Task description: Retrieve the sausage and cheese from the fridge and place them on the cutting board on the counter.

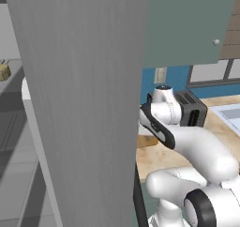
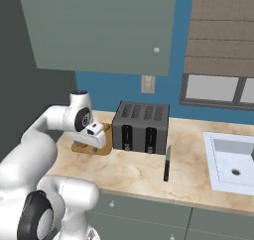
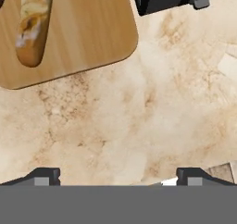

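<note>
On the counter (image 3: 152, 126): the cutting board (image 3: 88, 33) is seen at 11 o'clock in the hand view.
On the board: a pale yellowish stick (image 3: 32, 24) is laid.
Gripper (image 3: 118, 177): jaws are spread wide, nothing is held.
Cheese (image 1: 3, 72): seen on a fridge shelf (image 1: 11, 80), at 9 o'clock in the left base view.
Toaster (image 2: 140, 127): placed just beside the board.

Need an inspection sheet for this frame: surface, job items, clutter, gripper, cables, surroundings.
Surface: beige marbled counter, bare under the hand.
Job's things: cutting board on the counter by the toaster, carrying a pale yellowish stick-shaped item; tan chunk, likely the cheese, on a shelf of the open fridge; sausage nothing seen.
Clutter: toaster; knife lying on the counter.
Grippers: gripper open, empty, above bare counter.
Cables: nothing seen.
Surroundings: sink, wall cabinet, window, wall outlet.
</note>
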